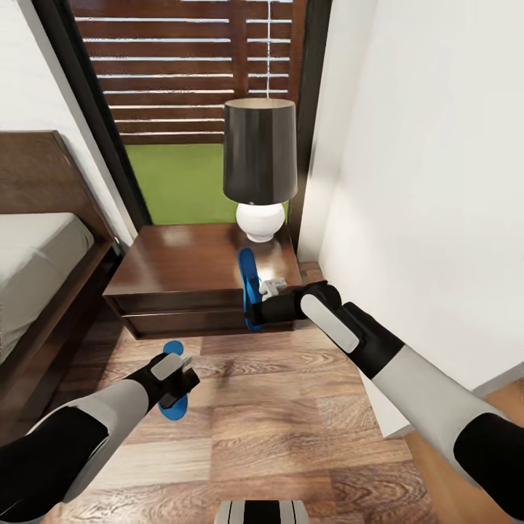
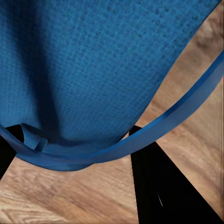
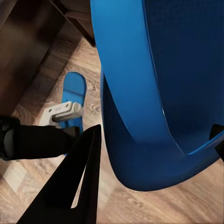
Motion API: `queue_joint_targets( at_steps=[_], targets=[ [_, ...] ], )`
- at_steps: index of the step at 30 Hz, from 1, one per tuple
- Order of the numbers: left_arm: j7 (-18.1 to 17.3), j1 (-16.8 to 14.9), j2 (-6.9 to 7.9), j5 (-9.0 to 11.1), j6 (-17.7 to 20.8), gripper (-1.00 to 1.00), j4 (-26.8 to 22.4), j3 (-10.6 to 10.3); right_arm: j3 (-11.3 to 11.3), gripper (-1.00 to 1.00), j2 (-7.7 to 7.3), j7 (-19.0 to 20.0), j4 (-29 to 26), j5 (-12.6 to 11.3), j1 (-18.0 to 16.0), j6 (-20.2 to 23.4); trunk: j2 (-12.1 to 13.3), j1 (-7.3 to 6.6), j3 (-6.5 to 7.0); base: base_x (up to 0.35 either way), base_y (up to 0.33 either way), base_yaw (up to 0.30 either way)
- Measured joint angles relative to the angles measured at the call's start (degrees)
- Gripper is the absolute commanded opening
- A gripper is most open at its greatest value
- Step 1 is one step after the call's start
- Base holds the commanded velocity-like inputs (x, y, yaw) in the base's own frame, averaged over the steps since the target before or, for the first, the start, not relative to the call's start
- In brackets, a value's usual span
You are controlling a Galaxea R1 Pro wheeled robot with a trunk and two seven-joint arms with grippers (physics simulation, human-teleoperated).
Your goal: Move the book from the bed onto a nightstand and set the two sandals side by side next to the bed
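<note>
My left gripper [image 1: 176, 393] is shut on one blue sandal [image 1: 173, 405], low over the wood floor in front of the nightstand [image 1: 182, 266]. Up close, that sandal [image 2: 93, 70] and its thin strap lie between the black fingers [image 2: 163, 186]. My right gripper [image 1: 256, 309] is shut on the other blue sandal [image 1: 249, 280], held on edge against the nightstand's front right corner. This second sandal [image 3: 158, 93] looms between dark fingers [image 3: 79, 182], with the first sandal [image 3: 74, 91] beyond. The bed [image 1: 36, 247], with its dark frame and off-white mattress, is at the left. The book is out of view.
A lamp [image 1: 260, 164] with a dark shade and white base stands on the nightstand's back right. A white wall [image 1: 437, 182] runs close along the right arm. A black-framed window [image 1: 182, 87] is behind. Wood floor [image 1: 291, 437] stretches between bed and wall.
</note>
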Motion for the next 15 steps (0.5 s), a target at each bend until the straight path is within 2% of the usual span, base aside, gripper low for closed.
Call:
queue_joint_targets(
  at_steps=[3, 6, 8, 10, 15],
  targets=[
    [-0.99, 0.00, 0.00, -1.19, -0.01, -1.00, 0.18, 0.00, 0.36, -1.00, 0.00, 0.02, 0.44, 0.07, 0.39, -0.92, 0.04, -0.08, 0.67, 0.000, 0.000, 0.000],
    [-1.71, 0.01, -0.02, -3.46, -0.19, -1.00, 0.38, 0.02, 0.62, -1.00, 0.00, 0.03, 0.89, 0.09, 0.63, -1.51, 0.08, -0.16, 1.33, 0.000, 0.000, 0.000],
    [-1.95, 0.01, -0.02, -4.75, -1.48, -1.00, 0.59, 0.03, 0.70, -1.00, 0.00, 0.04, 1.12, 0.23, 0.71, -1.72, 0.11, -0.21, 1.77, 0.000, 0.000, 0.000],
    [-2.18, 0.05, -0.07, -5.93, -5.71, -1.00, 2.12, -0.05, 0.77, -1.00, 0.01, 0.02, 1.70, 0.73, 0.77, -1.88, 0.14, -0.26, 2.22, 0.000, 0.000, 0.000],
    [-2.34, 0.07, -0.11, -6.12, -7.52, -1.00, 3.31, 0.27, 0.82, -1.00, 0.11, 0.04, 4.09, 1.01, 0.79, -2.04, 0.20, -0.38, 3.32, 0.000, 0.000, 0.000]
  ],
)
